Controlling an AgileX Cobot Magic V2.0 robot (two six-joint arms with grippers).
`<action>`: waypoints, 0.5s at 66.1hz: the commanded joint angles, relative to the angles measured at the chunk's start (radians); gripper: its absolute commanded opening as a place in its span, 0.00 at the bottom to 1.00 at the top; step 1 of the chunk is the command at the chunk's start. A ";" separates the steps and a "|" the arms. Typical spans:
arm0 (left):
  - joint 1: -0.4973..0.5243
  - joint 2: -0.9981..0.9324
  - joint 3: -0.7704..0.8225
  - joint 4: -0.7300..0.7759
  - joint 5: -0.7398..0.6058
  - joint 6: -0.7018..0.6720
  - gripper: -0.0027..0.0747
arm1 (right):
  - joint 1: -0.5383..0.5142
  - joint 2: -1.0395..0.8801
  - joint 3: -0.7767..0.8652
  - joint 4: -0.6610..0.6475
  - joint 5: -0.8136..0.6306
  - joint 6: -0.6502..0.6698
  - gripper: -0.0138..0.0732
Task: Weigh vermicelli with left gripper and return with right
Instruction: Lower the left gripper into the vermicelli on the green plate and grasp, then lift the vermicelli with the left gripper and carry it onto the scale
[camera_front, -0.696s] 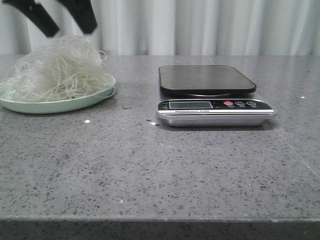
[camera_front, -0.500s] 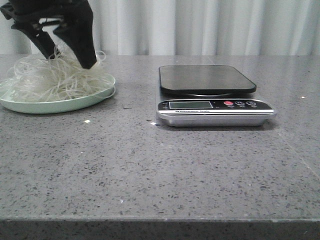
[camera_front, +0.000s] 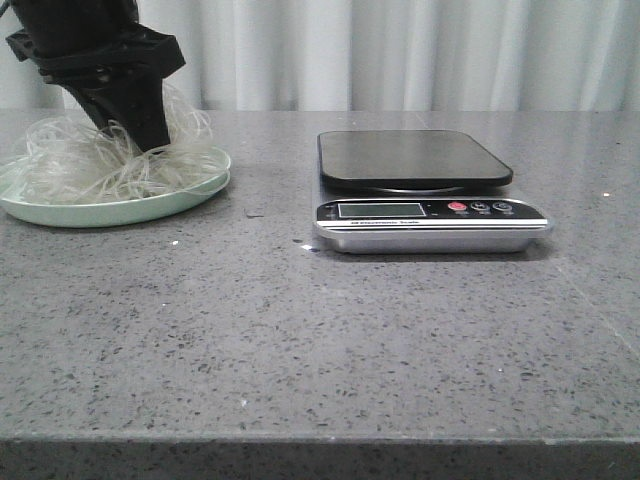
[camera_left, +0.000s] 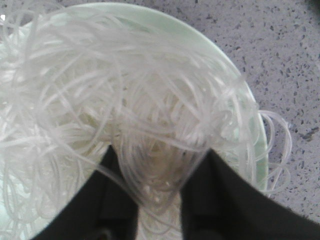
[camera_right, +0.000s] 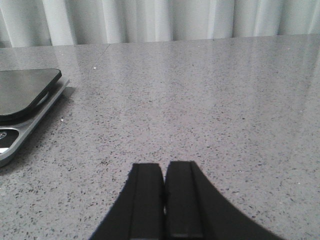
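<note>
The vermicelli (camera_front: 75, 160), a loose whitish tangle, lies on the pale green plate (camera_front: 120, 212) at the far left of the table. My left gripper (camera_front: 142, 132) is pushed down into the tangle from above. In the left wrist view the vermicelli (camera_left: 125, 75) fills the plate (camera_left: 200, 35), and my left gripper (camera_left: 160, 152) has closed on a bunch of strands between its black fingers (camera_left: 215, 190). My right gripper (camera_right: 164, 167) is shut and empty, low over bare table to the right of the scale; it is out of the front view.
A silver digital kitchen scale (camera_front: 430, 225) with a black weighing platform (camera_front: 410, 158) stands mid-table, right of the plate. It also shows in the right wrist view (camera_right: 20, 100). A pale curtain hangs behind the grey speckled table.
My left gripper came down from above the plate into the vermicelli. Its fingers, apart earlier, have closed together on the strands, and the pile is pressed lower.
</note>
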 joint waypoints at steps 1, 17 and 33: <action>-0.007 -0.036 -0.034 0.002 -0.004 -0.002 0.22 | -0.006 -0.016 -0.008 -0.009 -0.080 -0.002 0.33; -0.007 -0.053 -0.141 0.007 0.028 -0.002 0.22 | -0.006 -0.016 -0.008 -0.009 -0.080 -0.002 0.33; -0.009 -0.110 -0.298 -0.002 0.066 -0.002 0.22 | -0.006 -0.016 -0.008 -0.009 -0.080 -0.002 0.33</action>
